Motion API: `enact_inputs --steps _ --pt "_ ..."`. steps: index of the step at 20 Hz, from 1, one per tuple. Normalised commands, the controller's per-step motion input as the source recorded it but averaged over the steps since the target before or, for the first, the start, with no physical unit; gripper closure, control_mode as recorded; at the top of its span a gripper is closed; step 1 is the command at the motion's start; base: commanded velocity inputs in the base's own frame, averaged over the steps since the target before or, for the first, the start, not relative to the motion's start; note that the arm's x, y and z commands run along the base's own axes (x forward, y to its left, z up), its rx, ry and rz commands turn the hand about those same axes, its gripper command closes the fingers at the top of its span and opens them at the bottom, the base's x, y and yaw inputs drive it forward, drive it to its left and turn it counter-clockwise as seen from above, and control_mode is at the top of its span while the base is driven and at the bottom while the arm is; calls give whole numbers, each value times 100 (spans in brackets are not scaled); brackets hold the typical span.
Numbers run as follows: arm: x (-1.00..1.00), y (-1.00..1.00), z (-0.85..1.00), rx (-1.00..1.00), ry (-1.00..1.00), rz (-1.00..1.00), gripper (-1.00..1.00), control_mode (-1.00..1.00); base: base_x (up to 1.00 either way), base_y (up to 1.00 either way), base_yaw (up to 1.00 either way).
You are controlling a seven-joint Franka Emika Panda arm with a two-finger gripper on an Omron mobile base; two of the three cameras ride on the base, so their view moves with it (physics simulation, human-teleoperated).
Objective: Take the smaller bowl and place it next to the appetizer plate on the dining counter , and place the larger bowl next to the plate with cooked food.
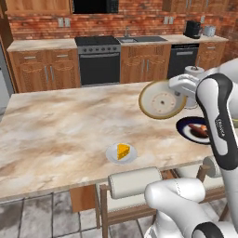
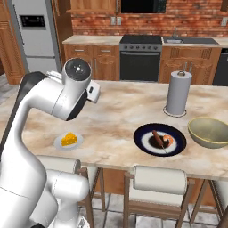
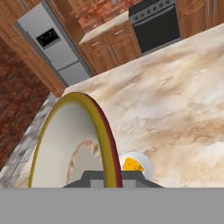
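Note:
My gripper [image 1: 176, 94] is shut on the rim of the smaller bowl [image 1: 161, 100], holding it on edge in the air above the dining counter [image 1: 60, 130]. In the hand view the smaller bowl [image 3: 72, 146] stands upright just ahead of the gripper [image 3: 111, 178]. Beyond it the appetizer plate [image 3: 136, 165] shows its cheese wedge. The appetizer plate [image 1: 122, 153] lies near the counter's front edge, lower left of the held bowl. The larger bowl [image 2: 209, 131] rests on the counter right of the dark plate with cooked food [image 2: 160, 139].
A paper towel roll [image 2: 178, 93] stands behind the dark plate. Padded stools [image 2: 160, 180] are tucked under the counter's front edge. Across the aisle are the oven [image 1: 98, 60], wooden cabinets and a fridge [image 2: 33, 35].

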Motion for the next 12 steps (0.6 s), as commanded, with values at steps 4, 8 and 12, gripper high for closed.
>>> enact_inputs --steps 4,8,12 --pt "27 -16 -44 0 0 -4 100 -100 0 0 0" --pt "28 -19 -46 0 11 -12 100 -100 0 0 0" --pt "13 -12 -32 0 26 -18 100 -100 0 0 0"
